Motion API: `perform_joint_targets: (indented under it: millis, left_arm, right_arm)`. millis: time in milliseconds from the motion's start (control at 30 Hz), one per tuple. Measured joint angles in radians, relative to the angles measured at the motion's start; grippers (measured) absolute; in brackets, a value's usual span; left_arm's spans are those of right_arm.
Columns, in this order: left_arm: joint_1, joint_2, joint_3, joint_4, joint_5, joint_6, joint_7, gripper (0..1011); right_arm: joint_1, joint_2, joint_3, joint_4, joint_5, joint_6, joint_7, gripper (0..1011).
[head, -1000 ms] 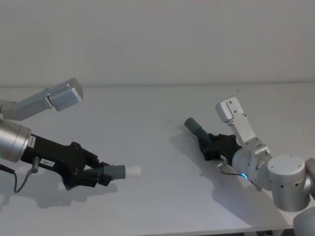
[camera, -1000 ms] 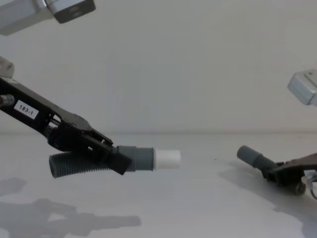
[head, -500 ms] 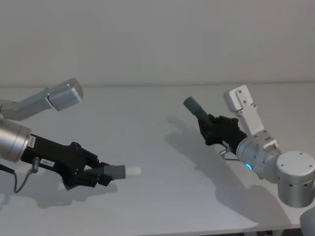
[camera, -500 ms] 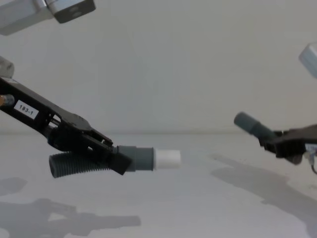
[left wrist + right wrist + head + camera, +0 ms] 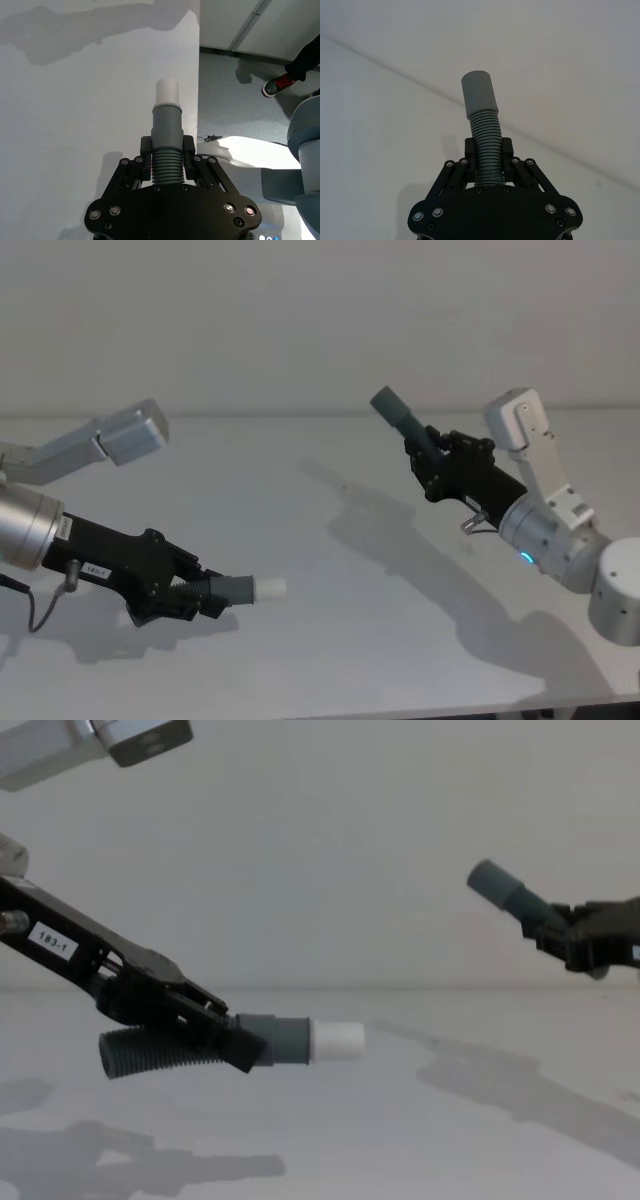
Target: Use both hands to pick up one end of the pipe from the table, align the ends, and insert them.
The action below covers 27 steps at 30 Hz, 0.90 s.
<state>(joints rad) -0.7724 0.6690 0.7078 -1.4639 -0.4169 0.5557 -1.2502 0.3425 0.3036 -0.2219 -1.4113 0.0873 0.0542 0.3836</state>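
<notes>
Left gripper (image 5: 203, 598) clamps the plug hose (image 5: 233, 591) low over the table (image 5: 300, 530), white tip (image 5: 270, 588) pointing right. Right gripper (image 5: 425, 453) grips the socket hose (image 5: 408, 426) well above and right of that tip, its cuff (image 5: 388, 404) tilted up-left: axes not yet in line.

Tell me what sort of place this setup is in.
Likely a robotics lab or test room: plain white table before a bare wall, grey floor beside it, left gripper holding a white-tipped hose piece, right gripper a grey-cuffed hose piece.
</notes>
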Motion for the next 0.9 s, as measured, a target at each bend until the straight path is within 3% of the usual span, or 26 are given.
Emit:
perform_joint_targets:
  millis: [200, 233, 300, 333, 400, 633, 900]
  left_arm:
    - [0.000, 0.000, 0.000, 0.000, 0.000, 0.000, 0.000, 327]
    - [0.000, 0.000, 0.000, 0.000, 0.000, 0.000, 0.000, 327]
    - [0.000, 0.000, 0.000, 0.000, 0.000, 0.000, 0.000, 327]
    - [0.000, 0.000, 0.000, 0.000, 0.000, 0.000, 0.000, 327]
    - [0.000, 0.000, 0.000, 0.000, 0.000, 0.000, 0.000, 328]
    - [0.000, 0.000, 0.000, 0.000, 0.000, 0.000, 0.000, 327]
    - [0.000, 0.000, 0.000, 0.000, 0.000, 0.000, 0.000, 328]
  right_arm:
    - [0.011, 0.040, 0.000, 0.015, 0.024, -0.132, 0.073, 267]
    - [0.011, 0.040, 0.000, 0.015, 0.024, -0.132, 0.073, 267]
    - [0.018, 0.060, -0.003, 0.025, 0.035, -0.194, 0.110, 267]
    - [0.018, 0.060, -0.003, 0.025, 0.035, -0.194, 0.110, 267]
    - [0.025, 0.079, -0.006, 0.038, 0.048, -0.258, 0.151, 267]
    - [0.045, 0.118, -0.015, 0.068, 0.075, -0.382, 0.236, 267]
    - [0.078, 0.168, -0.033, 0.117, 0.133, -0.556, 0.374, 267]
